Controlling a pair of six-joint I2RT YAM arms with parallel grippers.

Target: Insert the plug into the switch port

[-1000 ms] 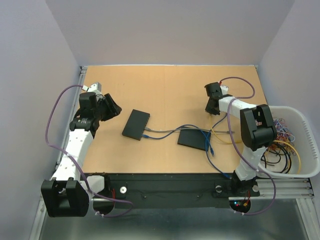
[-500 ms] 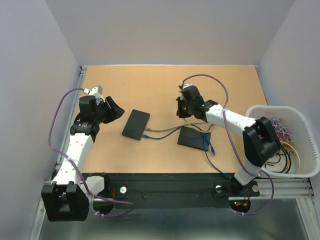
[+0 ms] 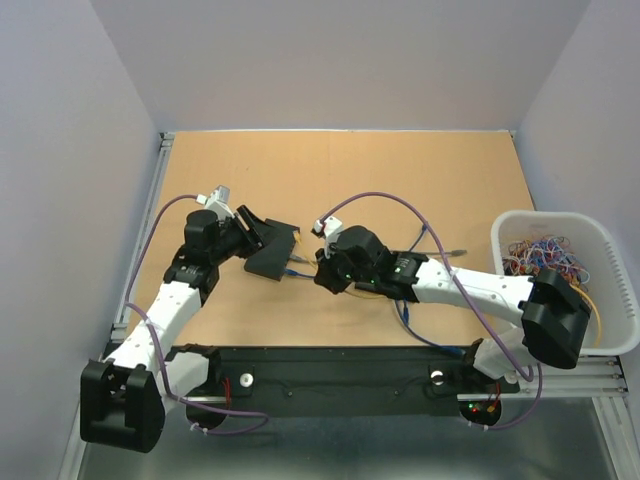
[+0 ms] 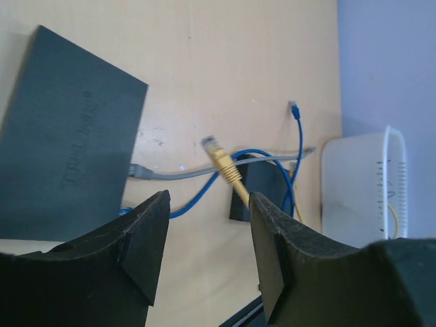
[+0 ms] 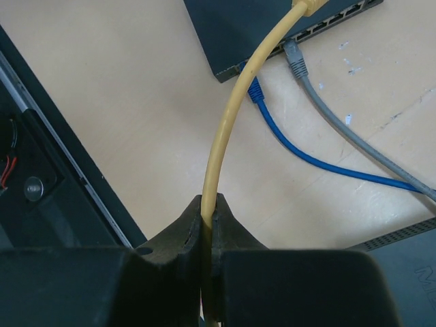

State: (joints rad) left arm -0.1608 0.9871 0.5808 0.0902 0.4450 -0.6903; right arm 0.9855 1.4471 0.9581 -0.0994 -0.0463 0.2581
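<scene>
The black switch lies left of centre, its port side toward the right arm. It shows large in the left wrist view and at the top of the right wrist view. My right gripper is shut on the yellow cable some way behind its plug. The yellow plug hangs in the air just off the port side. A grey plug and a blue plug sit in ports. My left gripper is open and empty at the switch's far corner.
A second black box lies right of the switch, mostly under the right arm in the top view. Blue and grey cables run across the table between them. A white basket of cables stands at the right edge.
The right arm has swung from the far right across the table to the switch, bringing the yellow cable. The left gripper has moved right, up to the switch.
</scene>
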